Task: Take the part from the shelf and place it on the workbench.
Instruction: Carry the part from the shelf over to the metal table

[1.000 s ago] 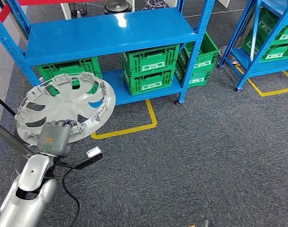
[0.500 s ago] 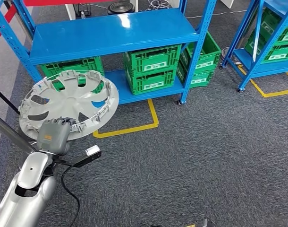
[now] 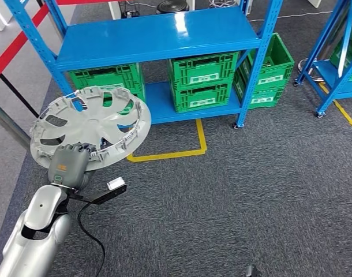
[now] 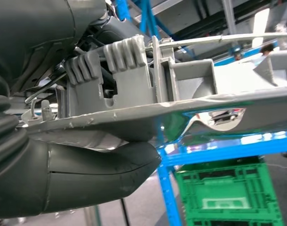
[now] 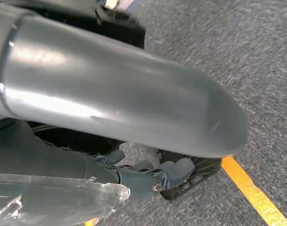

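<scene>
The part is a silver wheel cover (image 3: pixel 93 124) with spoke cut-outs and clips around its rim. My left hand (image 3: pixel 70 164) grips it by its near edge and holds it almost flat in the air, in front of the shelf's left end. In the left wrist view the cover's rim and clips (image 4: pixel 213 101) lie right above the thick grey thumb (image 4: pixel 82 174). My right hand (image 5: pixel 135 117) hangs above the grey carpet, its dark fingers (image 5: pixel 170 172) loosely stretched with nothing in them.
A blue steel shelf (image 3: pixel 161 34) stands ahead, its upper board bare, with green crates (image 3: pixel 200 81) on the bottom level and beside its right post. A second blue rack (image 3: pixel 335 69) is at far right. Yellow floor tape (image 3: pixel 174 154) marks the carpet. A red barrier strip (image 3: pixel 13 49) runs at left.
The whole picture has slid to the right, so the camera has turned left. My left hand still holds the wheel cover in the same pose.
</scene>
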Available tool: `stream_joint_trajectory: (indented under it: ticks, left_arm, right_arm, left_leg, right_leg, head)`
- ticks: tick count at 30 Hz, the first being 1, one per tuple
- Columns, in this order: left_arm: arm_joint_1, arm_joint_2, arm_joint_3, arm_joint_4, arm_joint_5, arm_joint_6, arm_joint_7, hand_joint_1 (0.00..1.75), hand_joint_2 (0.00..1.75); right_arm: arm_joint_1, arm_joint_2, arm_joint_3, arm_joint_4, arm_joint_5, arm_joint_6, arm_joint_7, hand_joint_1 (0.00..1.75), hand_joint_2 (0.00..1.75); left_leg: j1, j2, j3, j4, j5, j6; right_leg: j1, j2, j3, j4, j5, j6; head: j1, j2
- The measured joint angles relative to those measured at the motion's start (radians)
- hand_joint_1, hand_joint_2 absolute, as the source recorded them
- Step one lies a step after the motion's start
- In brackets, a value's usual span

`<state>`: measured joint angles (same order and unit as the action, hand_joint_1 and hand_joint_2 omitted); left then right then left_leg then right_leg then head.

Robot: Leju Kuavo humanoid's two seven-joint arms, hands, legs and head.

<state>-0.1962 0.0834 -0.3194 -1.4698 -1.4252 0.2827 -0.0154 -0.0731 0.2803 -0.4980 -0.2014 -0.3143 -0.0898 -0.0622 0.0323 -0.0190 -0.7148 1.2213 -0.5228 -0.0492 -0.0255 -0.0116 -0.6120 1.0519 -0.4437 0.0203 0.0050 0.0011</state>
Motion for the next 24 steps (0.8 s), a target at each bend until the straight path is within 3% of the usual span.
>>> stream_joint_trajectory:
  ticks: [2,4,6,7,8,10,12,14,16,17,18,19,21,23,24]
  left_arm:
    - [0.000,0.000,0.000,0.002,0.000,0.000,-0.002,1.75,1.75]
    - [0.000,0.001,0.000,0.005,0.001,0.000,-0.002,1.75,1.75]
    - [-0.005,0.002,0.001,0.005,0.001,0.000,-0.002,1.75,1.75]
    - [-0.009,0.002,0.001,0.006,0.001,0.000,-0.002,1.75,1.75]
    - [-0.011,0.002,0.002,0.006,0.001,-0.001,-0.001,1.75,1.75]
    - [-0.012,0.005,0.003,0.008,0.001,-0.002,-0.001,1.75,1.75]
    - [-0.010,0.008,0.005,0.010,0.001,-0.003,-0.001,1.75,1.75]
    - [-0.009,0.009,0.006,0.013,0.001,-0.004,0.000,1.75,1.75]
    - [-0.008,0.008,0.005,0.017,0.000,-0.005,0.000,1.75,1.75]
    - [-0.008,0.008,0.006,0.019,-0.001,-0.007,0.000,1.75,1.75]
    - [-0.007,0.009,0.006,0.022,-0.002,-0.008,0.000,1.75,1.75]
    - [-0.007,0.009,0.006,0.023,-0.002,-0.010,0.000,1.75,1.75]
    - [-0.008,0.010,0.006,0.026,-0.002,-0.011,0.000,1.75,1.75]
    - [-0.010,0.010,0.006,0.027,-0.003,-0.011,0.000,1.75,1.75]
    - [-0.010,0.010,0.006,0.027,-0.003,-0.012,0.000,1.75,1.75]
  right_arm:
    - [0.001,0.000,0.002,0.000,0.000,-0.004,0.000,0.00,0.00]
    - [0.001,0.000,0.005,0.000,0.000,-0.009,0.000,0.00,0.00]
    - [0.001,0.000,0.008,0.000,0.000,-0.012,0.000,0.00,0.00]
    - [0.001,0.000,0.008,0.000,0.000,-0.012,0.001,0.00,0.00]
    - [0.000,0.000,0.008,0.000,0.000,-0.013,0.002,0.00,0.00]
    - [-0.001,-0.001,0.009,-0.001,0.000,-0.013,0.004,0.00,0.00]
    - [-0.003,-0.003,0.010,-0.002,0.000,-0.012,0.007,0.00,0.00]
    - [-0.002,-0.003,0.013,-0.002,0.000,-0.010,0.009,0.00,0.00]
    - [0.002,-0.004,0.015,-0.002,0.000,-0.007,0.008,0.00,0.00]
    - [0.003,-0.004,0.015,-0.002,0.000,-0.004,0.006,0.00,0.00]
    - [0.004,-0.004,0.015,-0.002,0.000,0.000,0.004,0.00,0.00]
    - [0.004,-0.004,0.015,-0.002,0.000,0.004,0.002,0.00,0.00]
    - [0.003,-0.004,0.015,-0.002,0.000,0.012,-0.001,0.00,0.00]
    - [0.002,-0.004,0.015,-0.002,0.000,0.016,-0.002,0.00,0.00]
    - [0.002,-0.004,0.015,-0.002,0.000,0.016,-0.003,0.00,0.00]
  left_leg:
    - [-0.002,0.002,-0.013,0.047,-0.007,0.007]
    - [-0.010,0.020,0.043,-0.038,0.043,0.019]
    - [-0.024,0.073,0.110,-0.157,0.080,0.029]
    - [-0.030,0.092,0.126,-0.191,0.086,0.032]
    - [-0.035,0.097,0.129,-0.206,0.085,0.034]
    - [-0.034,0.071,0.122,-0.210,0.091,0.042]
    - [-0.030,0.046,0.120,-0.215,0.099,0.053]
    - [-0.028,0.021,0.115,-0.216,0.105,0.062]
    - [-0.030,-0.008,0.110,-0.216,0.109,0.067]
    - [-0.032,-0.023,0.108,-0.215,0.110,0.068]
    - [-0.033,-0.039,0.108,-0.215,0.112,0.067]
    - [-0.033,-0.054,0.108,-0.215,0.113,0.066]
    - [-0.033,-0.082,0.104,-0.213,0.116,0.061]
    - [-0.027,-0.106,0.094,-0.212,0.123,0.050]
    - [-0.023,-0.119,0.089,-0.212,0.127,0.043]
  right_leg:
    - [0.006,-0.024,-0.004,0.000,0.002,-0.004]
    - [0.010,-0.047,-0.005,0.000,0.004,-0.005]
    - [0.018,-0.068,-0.006,0.001,0.004,-0.001]
    - [0.022,-0.079,-0.006,0.001,0.005,0.003]
    - [0.025,-0.091,-0.006,0.001,0.006,0.008]
    - [0.024,-0.111,-0.005,-0.002,0.007,0.019]
    - [0.020,-0.076,-0.017,0.029,-0.020,0.028]
    - [0.018,-0.015,-0.063,0.138,-0.081,0.033]
    - [0.020,0.009,-0.114,0.253,-0.126,0.032]
    - [0.023,0.012,-0.121,0.269,-0.123,0.030]
    - [0.024,0.016,-0.108,0.245,-0.101,0.026]
    - [0.025,0.026,-0.079,0.187,-0.068,0.022]
    - [0.021,0.080,-0.011,0.054,-0.020,0.010]
    - [0.020,0.115,0.021,-0.006,-0.013,0.004]
    - [0.021,0.109,0.024,-0.012,-0.012,0.003]
  head:
    - [0.000,0.000]
    - [0.000,0.000]
    - [-0.001,0.000]
    - [0.000,0.000]
    - [0.000,0.000]
    - [0.001,0.000]
    - [0.003,0.000]
    - [0.007,0.000]
    - [0.009,0.000]
    - [0.009,0.000]
    - [0.009,0.000]
    - [0.009,0.000]
    - [0.008,0.000]
    - [0.006,0.000]
    - [0.006,0.000]
